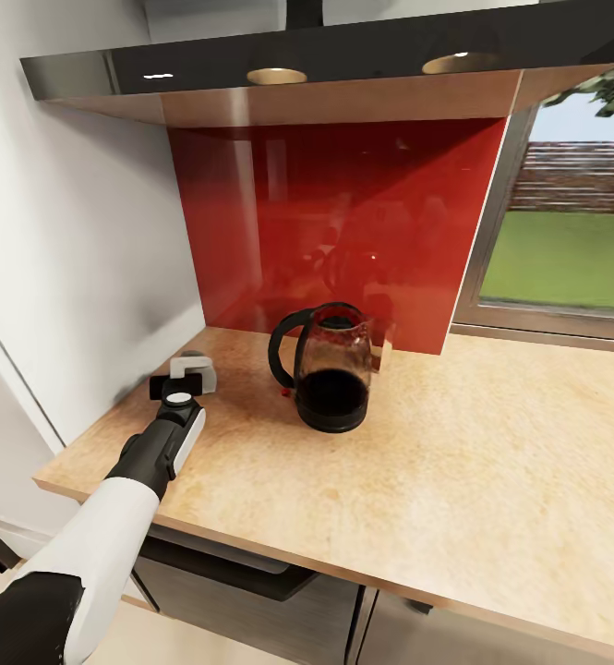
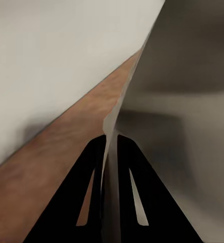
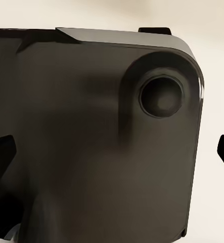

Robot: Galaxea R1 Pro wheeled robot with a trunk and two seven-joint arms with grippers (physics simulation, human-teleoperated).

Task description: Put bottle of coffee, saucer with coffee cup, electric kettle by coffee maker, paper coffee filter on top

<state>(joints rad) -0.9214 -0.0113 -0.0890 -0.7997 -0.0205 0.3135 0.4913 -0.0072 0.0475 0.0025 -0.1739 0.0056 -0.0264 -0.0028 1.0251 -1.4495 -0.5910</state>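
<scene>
1. Upright, the electric kettle [image 1: 333,371] stands on the kitchen countertop [image 1: 491,462] before the red backsplash [image 1: 343,212].
2. Left gripper [image 1: 188,371] hovers beside it, fingers [image 2: 94,197] nearly together around a thin pale sheet [image 2: 109,167].
3. Right gripper's [image 3: 112,152] opening cannot be told.

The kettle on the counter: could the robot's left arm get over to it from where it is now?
Probably yes. The left gripper hovers over the kitchen countertop beside the electric kettle, with bare counter between them. But its fingers seem shut on a thin white sheet, perhaps the paper coffee filter, so grasping looks unlikely.
</scene>
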